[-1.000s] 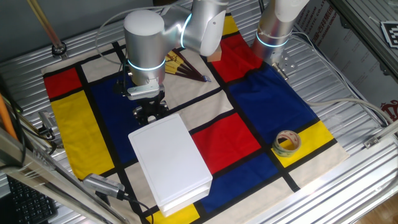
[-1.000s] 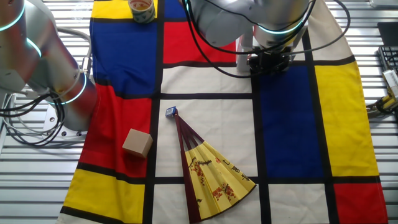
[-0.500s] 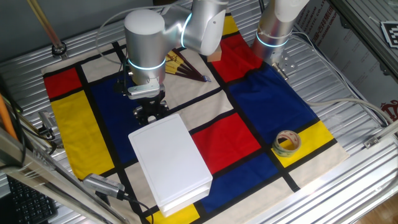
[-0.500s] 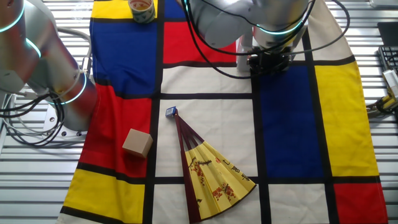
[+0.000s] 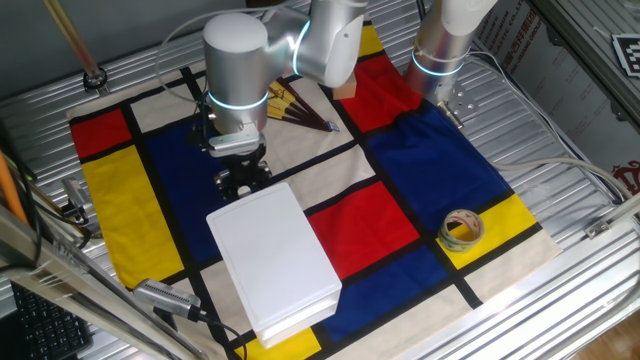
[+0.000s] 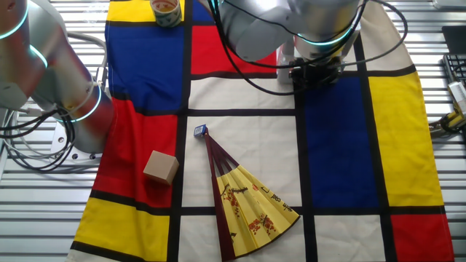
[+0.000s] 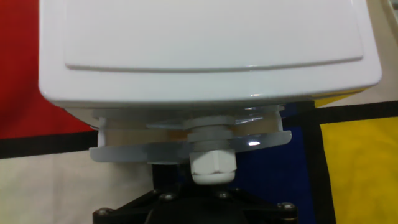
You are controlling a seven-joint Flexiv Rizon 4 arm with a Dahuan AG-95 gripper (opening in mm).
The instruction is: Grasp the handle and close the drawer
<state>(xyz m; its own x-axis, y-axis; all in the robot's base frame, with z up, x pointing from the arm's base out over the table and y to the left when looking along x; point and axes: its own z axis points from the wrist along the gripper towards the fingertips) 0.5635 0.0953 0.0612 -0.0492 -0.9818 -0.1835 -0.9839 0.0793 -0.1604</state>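
The flat white box lies on the checked cloth. Its drawer shows in the hand view as a thin white rim that sticks out a little from under the box. The handle, a small white knob, juts from the middle of that rim. My black gripper sits right at the knob's tip, and its fingertips are not visible. In one fixed view the gripper is at the box's far short end. In the other fixed view the gripper is under my arm, which hides the box.
A yellow folding fan and a tan wooden cube lie on the cloth behind my arm. A tape roll sits on a yellow patch near the table's edge. A second arm's base stands at the cloth's far side.
My arm's wrist has shifted very slightly; the gripper and the box stay where they were.
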